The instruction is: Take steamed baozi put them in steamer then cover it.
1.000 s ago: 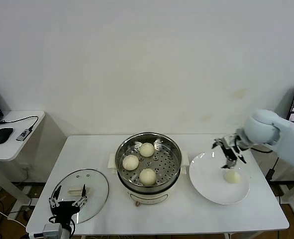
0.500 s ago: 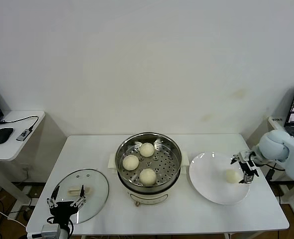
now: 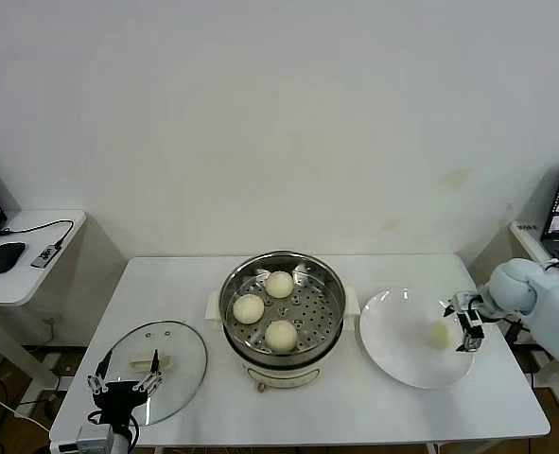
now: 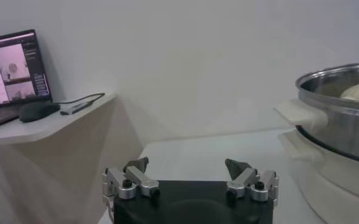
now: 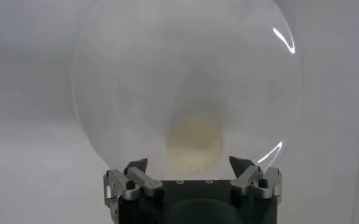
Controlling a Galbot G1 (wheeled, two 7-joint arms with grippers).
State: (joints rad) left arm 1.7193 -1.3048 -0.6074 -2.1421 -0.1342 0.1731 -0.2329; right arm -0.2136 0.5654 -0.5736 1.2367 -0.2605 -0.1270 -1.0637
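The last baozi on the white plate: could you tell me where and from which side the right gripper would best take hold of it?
Probably around its widest middle, jaws on opposite sides. The baozi is round and lies alone on the plate, so any side is free. The open right gripper already sits at the plate's outer edge, facing it; coming in from there seems simplest.
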